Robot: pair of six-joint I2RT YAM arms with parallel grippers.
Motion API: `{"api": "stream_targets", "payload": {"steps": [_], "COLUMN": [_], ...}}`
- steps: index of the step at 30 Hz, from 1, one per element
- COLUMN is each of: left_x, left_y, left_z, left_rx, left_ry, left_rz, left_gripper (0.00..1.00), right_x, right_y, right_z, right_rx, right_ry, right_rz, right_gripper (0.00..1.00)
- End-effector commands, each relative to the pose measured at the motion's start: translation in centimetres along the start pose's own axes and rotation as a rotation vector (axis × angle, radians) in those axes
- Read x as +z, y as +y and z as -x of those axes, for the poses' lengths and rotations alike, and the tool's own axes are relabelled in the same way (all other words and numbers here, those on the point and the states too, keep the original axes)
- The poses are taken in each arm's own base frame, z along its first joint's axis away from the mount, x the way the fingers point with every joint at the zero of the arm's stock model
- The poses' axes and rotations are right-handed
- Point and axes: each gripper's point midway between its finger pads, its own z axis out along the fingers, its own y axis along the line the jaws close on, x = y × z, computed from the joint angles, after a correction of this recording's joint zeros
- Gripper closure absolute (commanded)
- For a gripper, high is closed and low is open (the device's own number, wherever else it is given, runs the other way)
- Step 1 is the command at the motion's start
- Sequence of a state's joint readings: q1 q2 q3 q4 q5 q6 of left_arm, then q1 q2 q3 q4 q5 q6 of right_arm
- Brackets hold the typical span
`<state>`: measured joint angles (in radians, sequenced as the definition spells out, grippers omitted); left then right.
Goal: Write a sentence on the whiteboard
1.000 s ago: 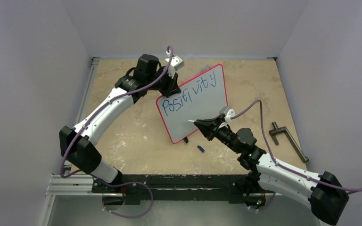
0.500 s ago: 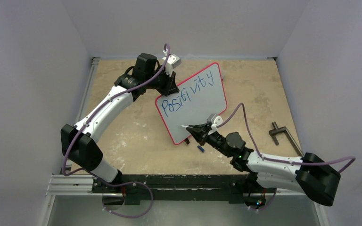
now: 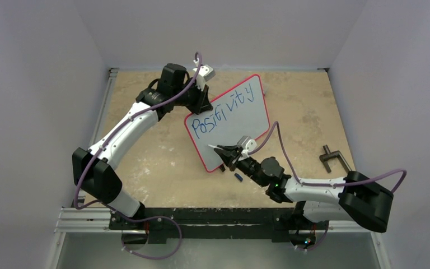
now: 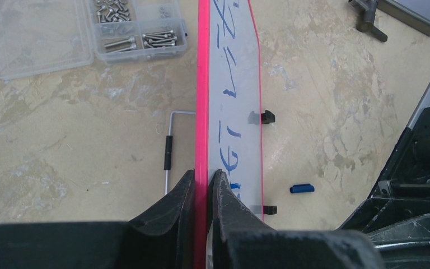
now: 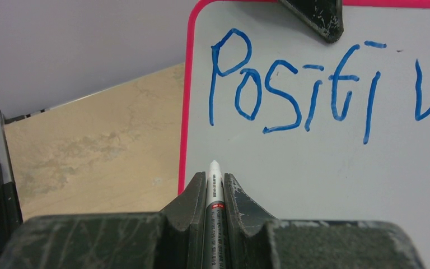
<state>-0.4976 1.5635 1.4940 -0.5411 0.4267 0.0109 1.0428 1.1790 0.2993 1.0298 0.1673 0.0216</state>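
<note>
The whiteboard [image 3: 232, 126] stands tilted on its black clip feet [image 4: 267, 117], red-framed, with "Positivity" written on it in blue. My left gripper [image 3: 202, 104] is shut on its upper red edge; in the left wrist view the fingers [image 4: 204, 179] pinch the frame of the whiteboard [image 4: 238, 84]. My right gripper [image 3: 228, 153] is shut on a white marker [image 5: 214, 196], whose uncapped tip points at the blank lower left of the whiteboard [image 5: 325, 168], below the "P" and just inside the red frame. Whether the tip touches the surface I cannot tell.
A small blue marker cap [image 3: 238, 177] lies on the table in front of the board. A dark metal clamp [image 3: 339, 162] lies at the right. Behind the board are a clear box of screws [image 4: 84, 31] and a hex key [image 4: 169, 151].
My right arm has moved slightly left, carrying the marker from the board's lower middle to its lower left. The board and left gripper shifted slightly left early on, then held still.
</note>
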Motion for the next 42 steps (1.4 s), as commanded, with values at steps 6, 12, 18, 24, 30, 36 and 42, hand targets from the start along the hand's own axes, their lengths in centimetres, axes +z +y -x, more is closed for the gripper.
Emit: {"api": "stream_targets", "payload": {"steps": [6, 12, 18, 24, 30, 36, 42], "left_x": [0.1, 0.1, 0.1, 0.0, 0.0, 0.0, -0.1], "left_y": [2.4, 2.4, 2.3, 2.3, 2.3, 2.3, 2.2], "left_z": [-4.8, -4.8, -4.7, -4.7, -4.7, -4.6, -4.6], "left_rx": [0.001, -0.001, 0.000, 0.000, 0.001, 0.002, 0.002], "left_ry": [0.174, 0.175, 0.171, 0.170, 0.171, 0.169, 0.169], "left_rz": [0.093, 0.090, 0.088, 0.086, 0.088, 0.087, 0.086], "left_gripper": [1.00, 1.00, 1.00, 1.00, 1.00, 1.00, 1.00], "right_x": [1.9, 2.2, 2.5, 2.9, 3.1, 3.3, 3.6], "right_y": [0.2, 0.4, 0.4, 0.1, -0.1, -0.8, -1.5], "right_z": [3.0, 2.2, 1.4, 1.1, 0.7, 0.5, 0.3], "right_rx": [-0.044, -0.044, -0.042, -0.047, -0.054, -0.064, -0.073], "right_ry": [-0.094, -0.074, -0.055, -0.048, -0.037, -0.025, -0.017], "right_rz": [-0.011, -0.008, -0.011, -0.032, -0.049, -0.090, -0.131], "right_gripper": [1.00, 1.00, 1.00, 1.00, 1.00, 1.00, 1.00]}}
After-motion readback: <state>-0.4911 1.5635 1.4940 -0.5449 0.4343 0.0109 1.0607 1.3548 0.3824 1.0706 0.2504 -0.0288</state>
